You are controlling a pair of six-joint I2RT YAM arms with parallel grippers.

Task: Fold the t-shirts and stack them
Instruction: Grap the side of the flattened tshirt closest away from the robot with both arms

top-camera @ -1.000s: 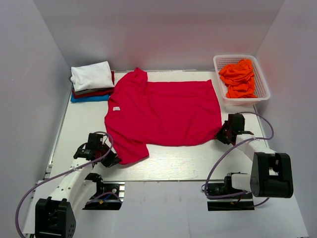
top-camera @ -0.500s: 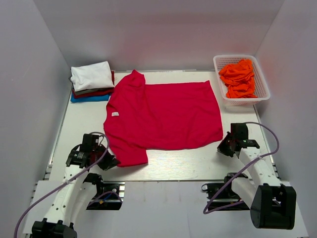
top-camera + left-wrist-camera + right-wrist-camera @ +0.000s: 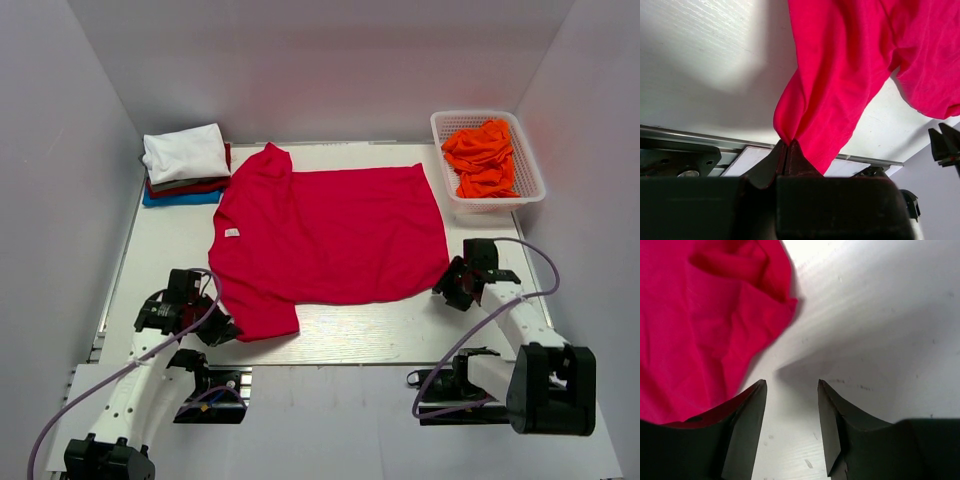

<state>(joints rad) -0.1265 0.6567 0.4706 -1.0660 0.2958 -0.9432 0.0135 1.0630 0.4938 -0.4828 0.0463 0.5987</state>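
Note:
A crimson-red t-shirt lies spread flat across the table, its small white neck label at the left. My left gripper is shut on the near sleeve's edge; in the left wrist view the red cloth runs up from the pinched tips. My right gripper stands open at the shirt's near right hem corner. In the right wrist view its jaws are parted over bare table with the red hem just left of them. Folded t-shirts, white on top, are stacked at the back left.
A white basket at the back right holds crumpled orange t-shirts. White walls enclose the table on three sides. The table's near edge rail runs just under the left gripper.
The right gripper let go of the hem corner and now stands open beside it. The shirt slid a little toward the near edge. The left gripper kept its hold on the sleeve.

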